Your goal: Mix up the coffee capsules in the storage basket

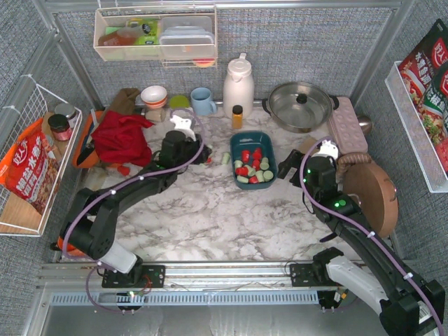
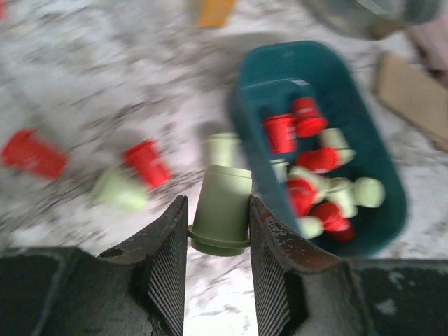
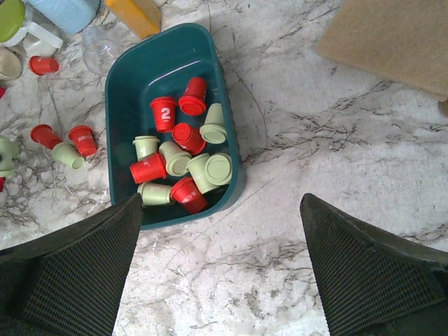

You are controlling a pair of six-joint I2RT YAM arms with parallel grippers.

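The dark teal storage basket sits mid-table and holds several red and pale green coffee capsules. My left gripper is shut on a pale green capsule, held above the marble just left of the basket. Loose capsules lie on the table beyond it: two red, two green. In the top view the left gripper is left of the basket. My right gripper is open and empty, over the marble right of the basket. It shows right of the basket in the top view.
An amber bottle, white jug, blue mug and steel pot stand behind the basket. A red cloth lies at the left. A brown round lid is at the right. A white wire basket hangs on the left wall.
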